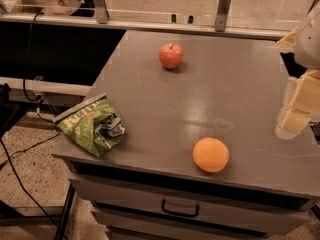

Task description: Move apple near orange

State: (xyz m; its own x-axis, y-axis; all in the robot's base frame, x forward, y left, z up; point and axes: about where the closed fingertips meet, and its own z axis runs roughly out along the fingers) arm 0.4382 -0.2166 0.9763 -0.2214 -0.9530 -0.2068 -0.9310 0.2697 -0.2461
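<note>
The red apple (171, 56) with a short stem stands at the far middle of the grey cabinet top (220, 84). The plain orange (210, 154) lies near the front edge, well apart from the apple. My gripper (296, 111) shows at the right edge of the camera view, pale and blurred, above the cabinet's right side, far from both fruits and holding nothing that I can see.
A crumpled green chip bag (92, 124) lies at the front left corner. A drawer with a dark handle (180, 210) is below the front edge. A glass railing (160, 14) runs behind the cabinet. Cables hang at the left.
</note>
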